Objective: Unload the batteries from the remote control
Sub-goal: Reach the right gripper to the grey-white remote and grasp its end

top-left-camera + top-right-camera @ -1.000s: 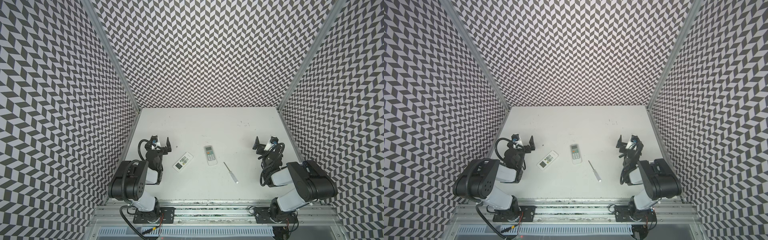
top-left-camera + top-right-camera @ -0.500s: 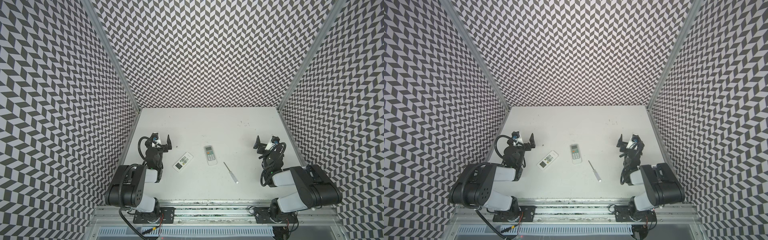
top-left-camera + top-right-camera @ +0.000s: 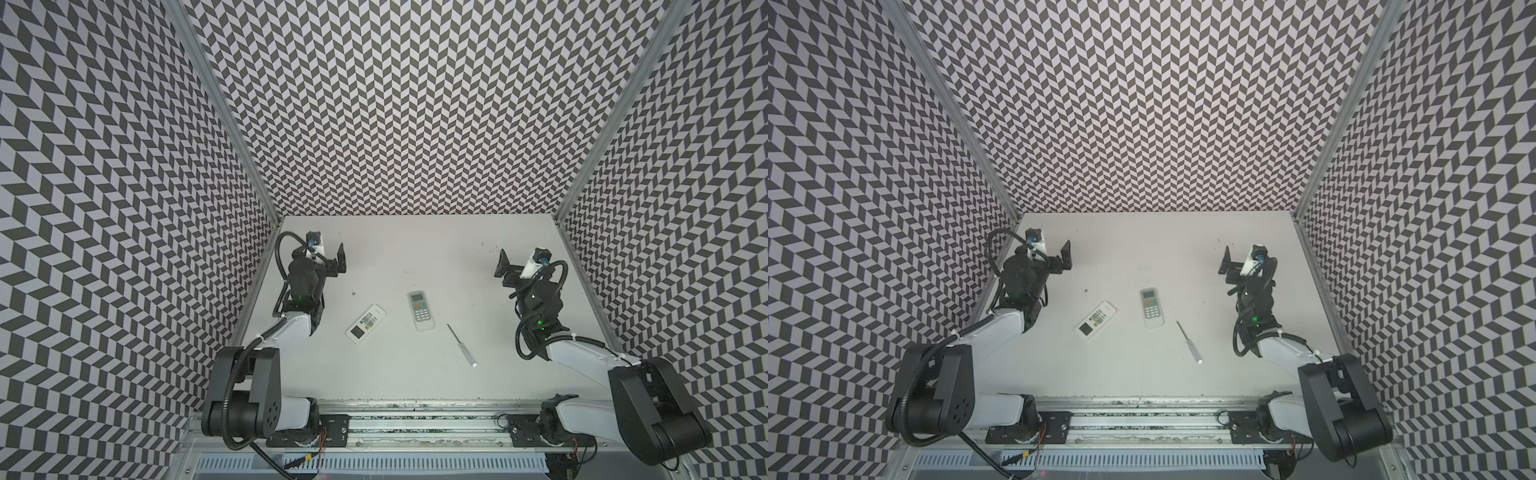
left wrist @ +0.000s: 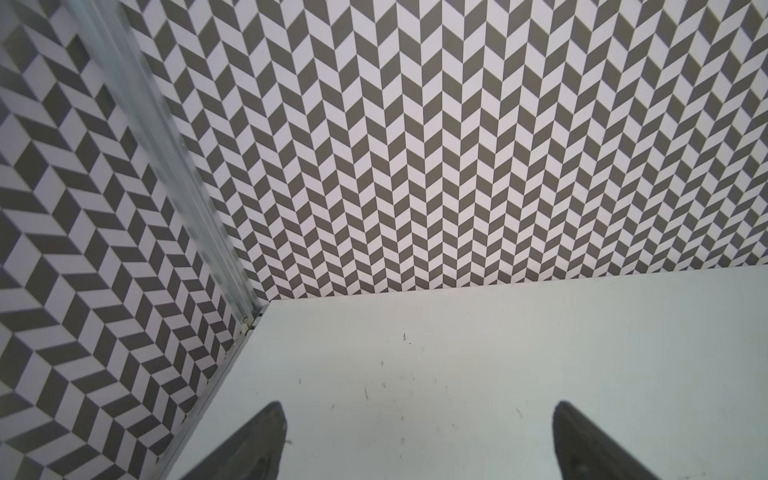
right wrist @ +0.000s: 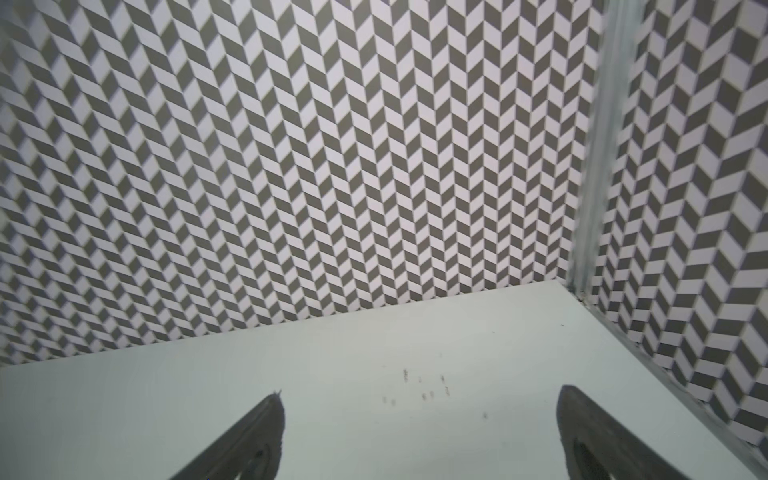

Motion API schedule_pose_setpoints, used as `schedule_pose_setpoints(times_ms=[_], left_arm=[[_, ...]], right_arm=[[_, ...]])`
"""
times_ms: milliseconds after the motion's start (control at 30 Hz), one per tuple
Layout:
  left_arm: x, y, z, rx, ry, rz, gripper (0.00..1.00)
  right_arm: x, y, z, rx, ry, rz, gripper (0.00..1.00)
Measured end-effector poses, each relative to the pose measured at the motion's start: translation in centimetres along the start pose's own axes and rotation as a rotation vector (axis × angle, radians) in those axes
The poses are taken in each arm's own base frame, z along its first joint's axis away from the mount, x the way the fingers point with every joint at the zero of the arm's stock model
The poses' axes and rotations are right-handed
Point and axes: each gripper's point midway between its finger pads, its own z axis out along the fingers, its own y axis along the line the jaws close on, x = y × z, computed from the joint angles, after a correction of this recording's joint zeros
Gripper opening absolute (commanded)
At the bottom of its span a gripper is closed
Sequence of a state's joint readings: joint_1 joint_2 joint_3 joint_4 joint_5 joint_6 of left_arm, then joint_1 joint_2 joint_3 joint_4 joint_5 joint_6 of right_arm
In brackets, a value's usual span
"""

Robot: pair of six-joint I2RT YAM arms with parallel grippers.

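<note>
Two white remote controls lie face up mid-table in both top views: one tilted point(image 3: 366, 324) point(image 3: 1095, 320) on the left, one nearly straight point(image 3: 421, 311) point(image 3: 1151, 307) to its right. The batteries are hidden. My left gripper point(image 3: 328, 257) point(image 3: 1055, 255) hovers open behind and left of the tilted remote, apart from it. My right gripper point(image 3: 517, 266) point(image 3: 1239, 264) hovers open to the right of the straight remote. In the wrist views the left gripper point(image 4: 419, 415) and the right gripper point(image 5: 419, 407) show only bare table between their dark fingers.
A thin screwdriver point(image 3: 461, 345) point(image 3: 1189, 342) with a clear handle lies right of the straight remote, toward the front. Chevron-patterned walls point(image 3: 415, 124) close the table on three sides. A metal rail point(image 3: 415, 419) with the arm bases runs along the front edge.
Both grippers have moved away from the front, toward the back wall, as the arms unfolded. The remotes and the screwdriver have not moved. Both grippers stay open.
</note>
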State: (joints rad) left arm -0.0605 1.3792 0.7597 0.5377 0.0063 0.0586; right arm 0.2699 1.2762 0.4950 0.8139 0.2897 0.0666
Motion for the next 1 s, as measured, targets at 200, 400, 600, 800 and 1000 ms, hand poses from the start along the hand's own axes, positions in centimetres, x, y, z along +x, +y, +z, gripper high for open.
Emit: schedule_pose_setpoints(times_ms=[200,400,600,800,1000], left_arm=[[-6.5,-0.7,0.9,0.047,0.044,-0.056,1.0],[-2.3,-1.7,-1.9,0.099,0.204,-0.123,1.0],[0.0,-1.6,-3.8,0.196,0.262,-0.16,1.0],[-0.6,-1.2,-4.7,0.226,0.238,-0.164,1.0],[0.4,-1.7,-5.0,0.266,0.25,-0.181,1.0]], right_arm=[[-0.2,6.7,1.0,-0.203,0.198,0.079,0.99],[4.2,12.9,-2.6,-0.358,0.442,0.098,0.98],[11.0,16.9,-6.7,-0.436,0.693,0.074,0.97],[16.6,19.0,-10.6,-0.464,0.876,-0.004,0.96],[19.7,21.0,-13.3,-0.491,0.969,-0.104,0.95]])
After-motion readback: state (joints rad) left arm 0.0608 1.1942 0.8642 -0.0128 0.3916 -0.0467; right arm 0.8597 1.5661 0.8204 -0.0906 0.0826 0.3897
